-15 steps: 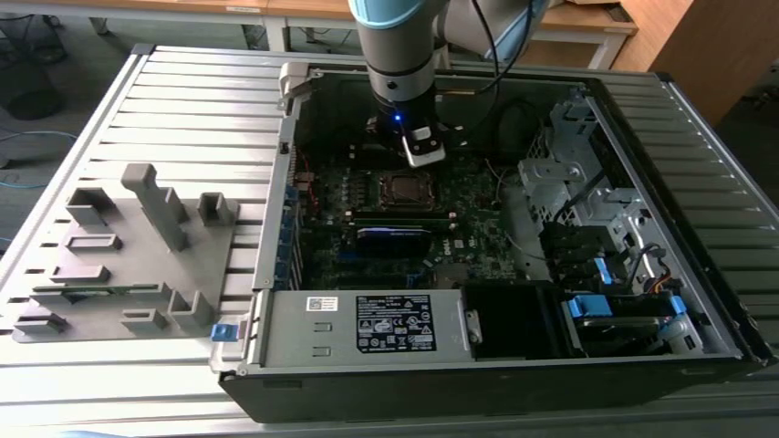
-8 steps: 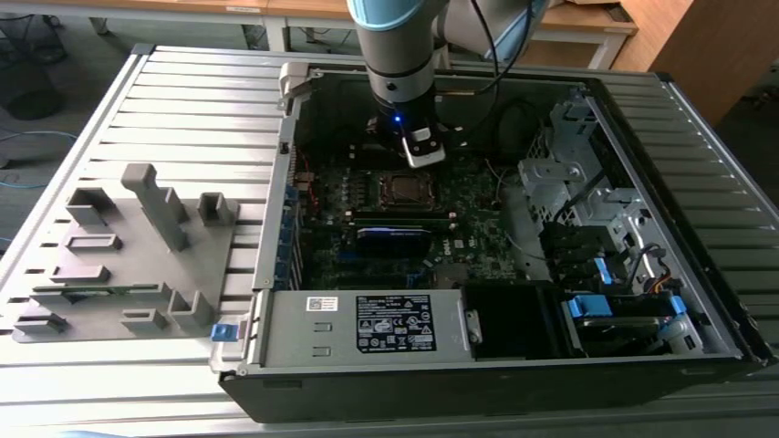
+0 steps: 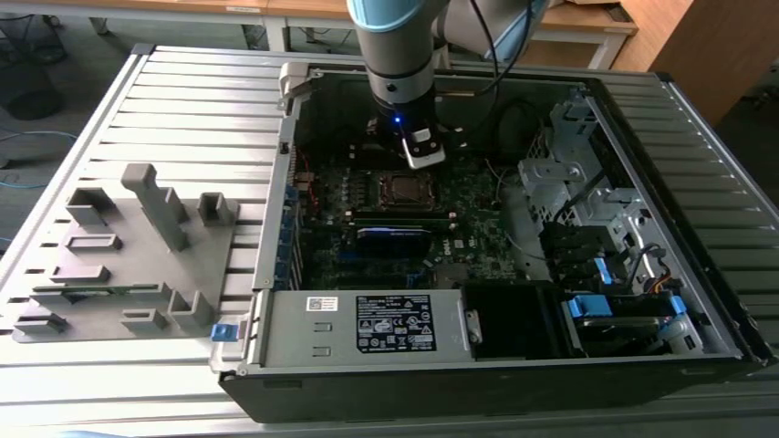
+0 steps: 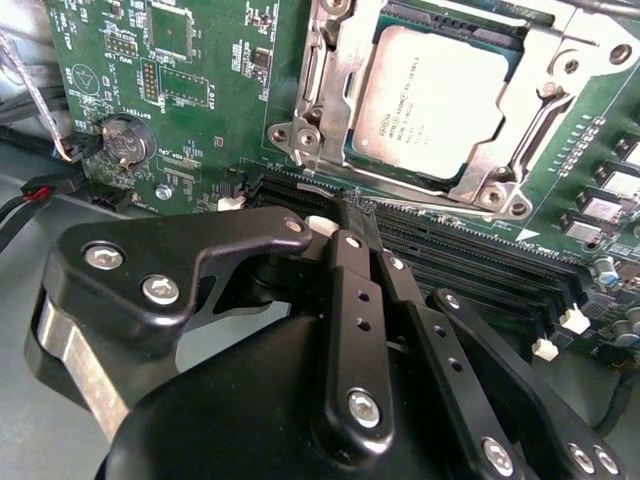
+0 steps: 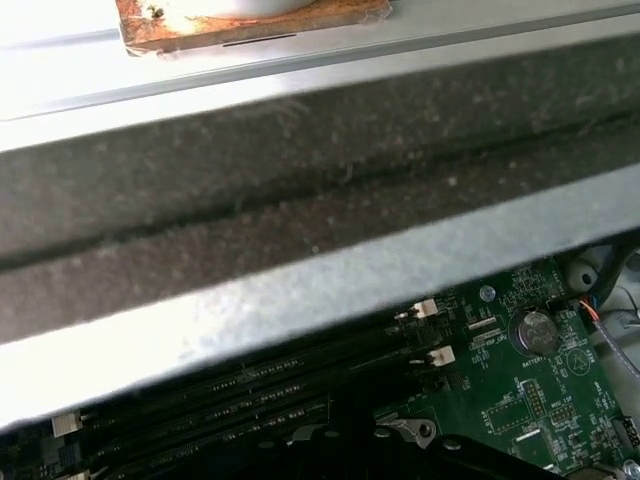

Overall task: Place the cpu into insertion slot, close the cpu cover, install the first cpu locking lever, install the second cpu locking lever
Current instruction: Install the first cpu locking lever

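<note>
While the arm [image 3: 396,36] is hanging over the open computer case [image 3: 274,228], we are reading the exterior view from its left. A grey fixture tray [image 3: 122,246] is lying on the slatted table [image 3: 182,100], well apart from the work. Going rightward, the gripper [image 3: 422,157] is hovering just above the motherboard [image 3: 462,228], near the cpu [image 3: 402,189].

In the second wrist view a coin battery [image 4: 124,140] is sitting at the left. Then the fingers [image 4: 348,290] are pressing together with nothing between them, over the long memory slots [image 4: 470,262]. Further right the cpu is sitting flat in the insertion slot [image 4: 455,22]. The cpu cover [image 4: 335,85] is lying down around it, its window framing the chip. A thin locking lever [image 4: 535,125] is running along the cover's edge; whether it is hooked we cannot tell.

We are judging the lever work as the step in hand. Doing it well is looking like pushing with the closed tip on the lever rod only. That means staying off the chip's top and the memory clips, and pressing down evenly while guiding the rod under its hook.
</note>
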Controlling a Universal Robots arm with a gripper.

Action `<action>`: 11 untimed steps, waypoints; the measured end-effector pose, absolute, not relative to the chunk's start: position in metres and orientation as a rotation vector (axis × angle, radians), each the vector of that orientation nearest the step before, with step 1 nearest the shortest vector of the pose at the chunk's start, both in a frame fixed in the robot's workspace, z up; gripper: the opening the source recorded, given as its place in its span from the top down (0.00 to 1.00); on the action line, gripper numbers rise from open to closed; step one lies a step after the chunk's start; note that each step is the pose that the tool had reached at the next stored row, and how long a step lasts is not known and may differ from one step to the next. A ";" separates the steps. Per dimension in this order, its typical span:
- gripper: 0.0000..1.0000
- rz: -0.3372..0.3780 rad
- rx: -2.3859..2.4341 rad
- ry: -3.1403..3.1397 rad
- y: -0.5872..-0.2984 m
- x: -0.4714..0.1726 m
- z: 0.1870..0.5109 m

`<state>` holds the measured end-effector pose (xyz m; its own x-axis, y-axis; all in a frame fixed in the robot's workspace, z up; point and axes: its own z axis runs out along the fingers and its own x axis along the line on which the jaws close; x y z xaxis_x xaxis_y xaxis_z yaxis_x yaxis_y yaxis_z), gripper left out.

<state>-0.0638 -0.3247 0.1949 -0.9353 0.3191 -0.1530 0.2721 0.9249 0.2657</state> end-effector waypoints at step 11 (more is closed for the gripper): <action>0.89 0.358 0.448 2.889 -0.327 -0.064 0.193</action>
<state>-0.0638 -0.3272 0.1930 -0.9351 0.3190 -0.1542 0.2718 0.9250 0.2657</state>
